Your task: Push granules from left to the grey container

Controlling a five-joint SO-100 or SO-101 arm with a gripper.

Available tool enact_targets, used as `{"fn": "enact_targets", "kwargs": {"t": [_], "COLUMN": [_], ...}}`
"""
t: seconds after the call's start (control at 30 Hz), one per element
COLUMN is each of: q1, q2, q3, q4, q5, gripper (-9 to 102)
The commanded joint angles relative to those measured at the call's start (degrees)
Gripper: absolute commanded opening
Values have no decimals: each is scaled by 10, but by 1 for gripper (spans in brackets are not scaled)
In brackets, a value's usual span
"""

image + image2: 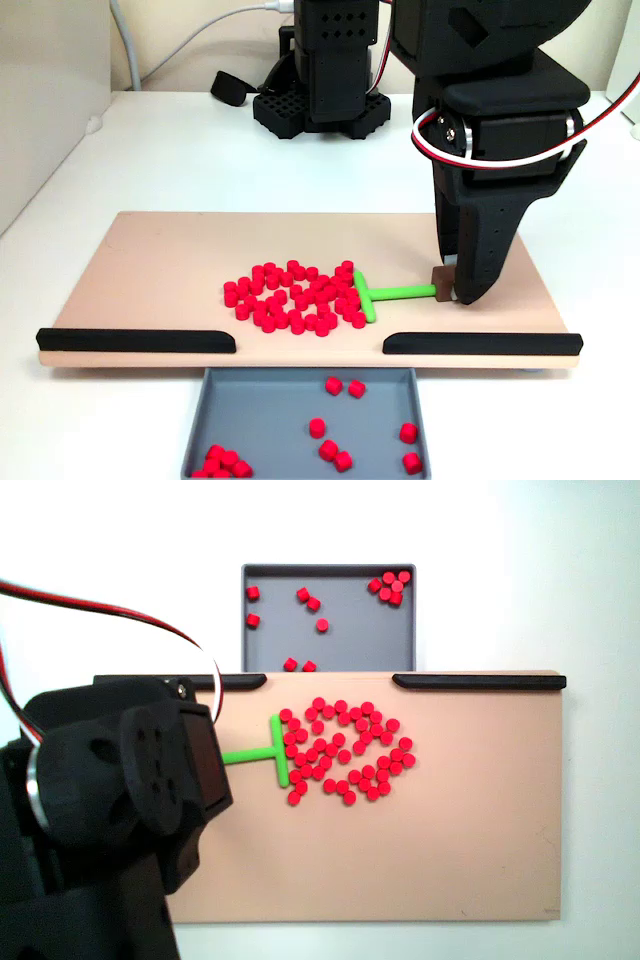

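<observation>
Nearest sits the grey container below the gap between the black strips, a few granules inside, while beyond that gap most granules cluster, the gripper clenched around the green pusher beside them.

The arm is showing as matte black printed plastic throughout, its blocky housings rounding off at the edges, with a silver bearing ring glinting at the wrist joint. Red, white and black servo wires are looping out beside the wrist in a fixed view, and red and white ones are arcing over the rounded motor housing in another. The base is sitting on a perforated black footing, and the gripper is tapering into long black fingers dotted with small holes.
</observation>
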Motion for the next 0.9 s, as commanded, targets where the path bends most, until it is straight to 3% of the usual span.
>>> {"fn": "enact_targets", "kwargs": {"t": [0.0, 0.87], "q1": [6, 19], "q2": [2, -2], "q3": [-17, -17], "q4": [2, 3], "q5": [-5, -58], "gripper": [0, 0]}}
